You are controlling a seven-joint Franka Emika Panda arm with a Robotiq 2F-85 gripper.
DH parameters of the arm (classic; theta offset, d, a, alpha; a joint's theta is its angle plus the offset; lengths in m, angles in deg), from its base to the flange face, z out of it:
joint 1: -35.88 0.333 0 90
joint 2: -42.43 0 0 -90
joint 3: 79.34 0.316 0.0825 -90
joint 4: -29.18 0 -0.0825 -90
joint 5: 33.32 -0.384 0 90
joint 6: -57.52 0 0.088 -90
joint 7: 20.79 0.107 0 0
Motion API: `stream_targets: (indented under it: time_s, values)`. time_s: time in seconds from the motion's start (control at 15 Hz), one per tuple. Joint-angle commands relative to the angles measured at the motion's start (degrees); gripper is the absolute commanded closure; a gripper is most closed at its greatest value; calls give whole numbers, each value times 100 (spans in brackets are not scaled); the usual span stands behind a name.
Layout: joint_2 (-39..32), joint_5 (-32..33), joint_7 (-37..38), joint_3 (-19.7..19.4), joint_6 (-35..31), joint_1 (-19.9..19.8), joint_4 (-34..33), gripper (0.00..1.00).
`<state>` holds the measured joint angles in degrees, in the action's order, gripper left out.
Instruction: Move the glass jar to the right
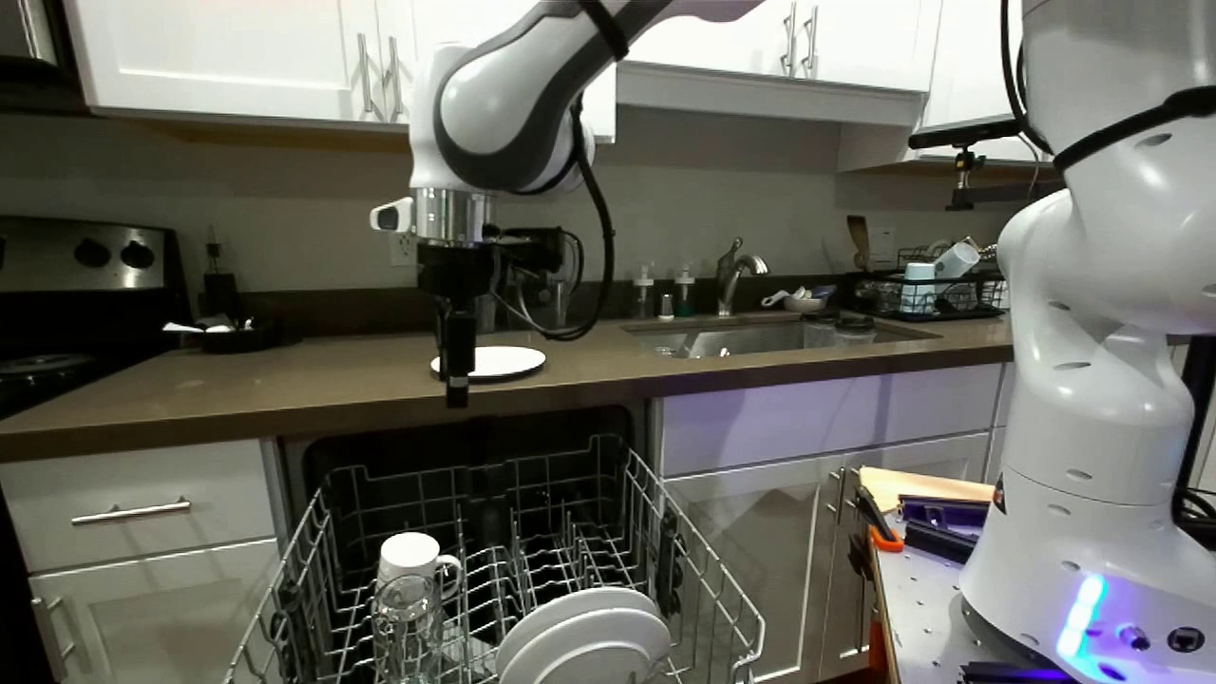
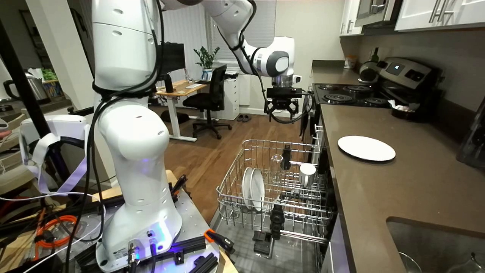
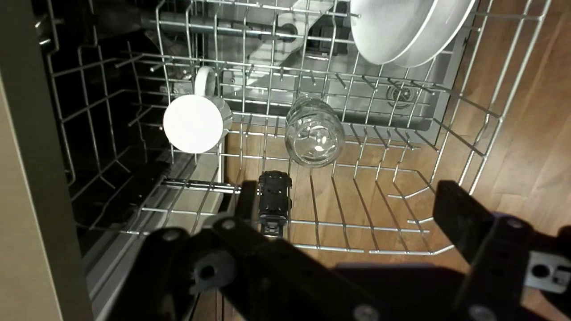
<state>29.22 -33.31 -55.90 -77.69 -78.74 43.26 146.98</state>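
Observation:
The clear glass jar (image 3: pixel 314 138) stands in the dishwasher rack with a round end facing up, between the white mug and the rack's outer side. It also shows in both exterior views (image 1: pixel 407 617) (image 2: pixel 276 167), partly see-through against the wires. My gripper (image 3: pixel 345 196) is open and empty, its fingers wide apart. In both exterior views the gripper (image 1: pixel 457 394) (image 2: pixel 281 115) points down, well above the rack and apart from the jar. In the wrist view the jar lies beyond the fingertips, between their lines and nearer the left finger.
The wire rack (image 2: pixel 280 141) is pulled out below the counter edge. The upturned white mug (image 3: pixel 193 125) stands beside the jar; two white plates (image 2: pixel 253 189) stand in the rack. Another white plate (image 2: pixel 366 148) lies on the counter (image 1: pixel 313 385). A black rack clip (image 3: pixel 275 196) sits near the jar.

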Motion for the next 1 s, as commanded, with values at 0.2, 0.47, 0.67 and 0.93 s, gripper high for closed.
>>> stream_targets:
  time_s: [0.2, 0.47, 0.67, 0.93]
  values:
    - [-800, 326, 70, 396, 87, -230, -811, 0]
    - [-1095, 449, 193, 399, -129, -164, -966, 0]
    - [-1515, 490, 443, 447, -559, -122, -1070, 0]
    - [-2144, 472, 686, 611, -1127, -121, -1237, 0]
